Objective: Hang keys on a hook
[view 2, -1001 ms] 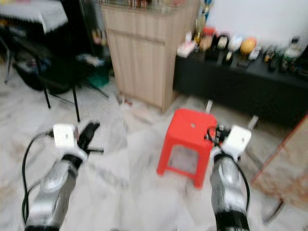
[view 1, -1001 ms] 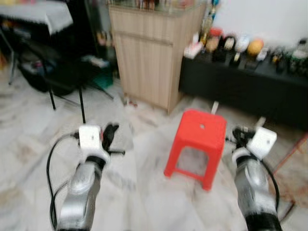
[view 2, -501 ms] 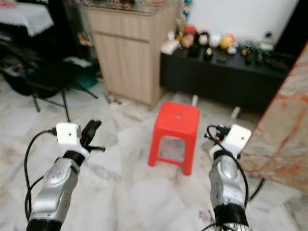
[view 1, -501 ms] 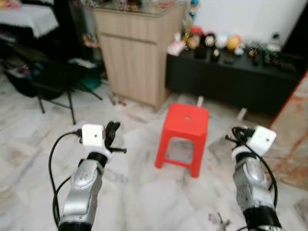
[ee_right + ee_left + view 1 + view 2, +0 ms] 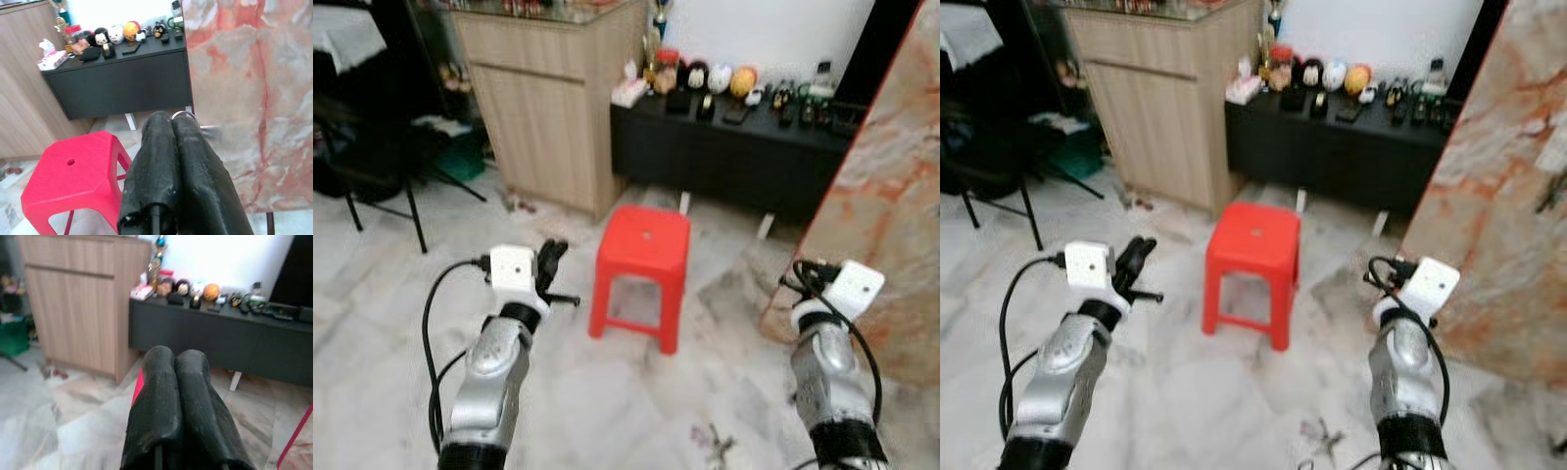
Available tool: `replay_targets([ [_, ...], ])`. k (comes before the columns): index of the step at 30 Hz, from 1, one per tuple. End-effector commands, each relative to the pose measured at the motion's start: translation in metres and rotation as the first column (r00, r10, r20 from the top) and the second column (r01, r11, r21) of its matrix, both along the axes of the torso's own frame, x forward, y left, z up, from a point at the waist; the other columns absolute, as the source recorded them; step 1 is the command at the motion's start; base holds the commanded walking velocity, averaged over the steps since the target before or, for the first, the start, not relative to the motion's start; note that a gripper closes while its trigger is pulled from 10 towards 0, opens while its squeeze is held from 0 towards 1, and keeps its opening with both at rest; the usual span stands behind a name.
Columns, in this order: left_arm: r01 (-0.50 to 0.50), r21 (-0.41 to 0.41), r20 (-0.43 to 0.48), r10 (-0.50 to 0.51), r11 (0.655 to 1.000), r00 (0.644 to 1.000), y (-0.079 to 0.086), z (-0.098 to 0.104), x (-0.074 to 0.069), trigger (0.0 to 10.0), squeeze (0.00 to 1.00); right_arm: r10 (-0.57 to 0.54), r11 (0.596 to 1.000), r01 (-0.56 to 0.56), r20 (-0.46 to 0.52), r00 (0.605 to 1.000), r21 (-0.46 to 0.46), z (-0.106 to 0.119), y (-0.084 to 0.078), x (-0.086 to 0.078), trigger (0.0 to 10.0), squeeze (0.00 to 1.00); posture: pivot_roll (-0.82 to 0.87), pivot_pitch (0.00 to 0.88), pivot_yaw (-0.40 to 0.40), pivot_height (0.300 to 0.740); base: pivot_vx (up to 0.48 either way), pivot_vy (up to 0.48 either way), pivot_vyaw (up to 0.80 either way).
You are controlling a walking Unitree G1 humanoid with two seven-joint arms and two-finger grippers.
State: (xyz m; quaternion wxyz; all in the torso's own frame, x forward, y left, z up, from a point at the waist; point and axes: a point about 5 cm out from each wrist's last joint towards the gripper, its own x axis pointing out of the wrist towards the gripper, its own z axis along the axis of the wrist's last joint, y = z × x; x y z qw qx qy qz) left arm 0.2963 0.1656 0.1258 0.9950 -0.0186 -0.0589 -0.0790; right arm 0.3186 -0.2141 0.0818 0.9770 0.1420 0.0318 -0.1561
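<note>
Currently your right gripper (image 5: 172, 128) is closed on the keys, a ring (image 5: 182, 114) just showing at its tips; your left gripper (image 5: 173, 363) is closed and empty. Both hover short of the red stool (image 5: 642, 257). No hook is visible, so keep the grip firm while searching. No legible writing.

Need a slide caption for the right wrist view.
Right gripper, fingers shut on a metal key ring, to the right of a red plastic stool beside a marble slab.
</note>
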Motion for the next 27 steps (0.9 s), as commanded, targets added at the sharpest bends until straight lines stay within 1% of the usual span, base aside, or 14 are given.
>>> replay_targets([
  [1,0.001,0.000,0.012,-0.001,1.000,1.000,-0.001,0.002,0.001,10.0,0.00,-0.002,1.000,0.002,0.013,1.000,-0.012,0.004,-0.001,0.003,10.0,0.00,-0.03,0.000,-0.027,0.740,0.000,-0.420,0.00],
  [10,-0.002,-0.006,0.012,0.002,1.000,1.000,-0.002,0.001,-0.001,10.0,0.00,-0.017,1.000,0.017,0.005,1.000,0.001,0.002,-0.003,0.002,10.0,0.00,-0.03,0.000,-0.026,0.740,0.000,-0.420,0.00],
  [20,0.002,-0.005,0.001,-0.002,1.000,1.000,0.000,-0.002,-0.001,10.0,0.00,-0.028,1.000,0.028,0.005,1.000,-0.002,0.002,-0.004,0.003,10.0,0.00,-0.03,0.000,-0.022,0.740,0.000,-0.418,-0.80],
  [22,-0.018,0.008,-0.021,0.018,1.000,1.000,0.007,-0.008,-0.002,10.0,0.00,-0.032,0.999,0.032,0.007,0.999,-0.004,0.002,-0.005,0.003,10.0,0.00,-0.04,0.000,-0.022,0.740,0.000,-0.416,-0.80],
  [25,-0.027,0.019,-0.036,0.028,0.999,0.999,0.012,-0.012,-0.003,10.0,0.00,-0.033,0.999,0.033,0.006,0.999,-0.005,0.002,-0.005,0.003,10.0,0.00,-0.03,0.000,-0.020,0.740,0.000,-0.416,-0.80],
  [27,-0.057,0.035,-0.073,0.059,0.998,0.996,0.023,-0.023,-0.005,10.0,0.00,-0.037,0.999,0.037,0.006,0.999,-0.009,0.002,-0.006,0.002,10.0,0.00,-0.04,0.000,-0.020,0.740,0.000,-0.411,-0.80],
])
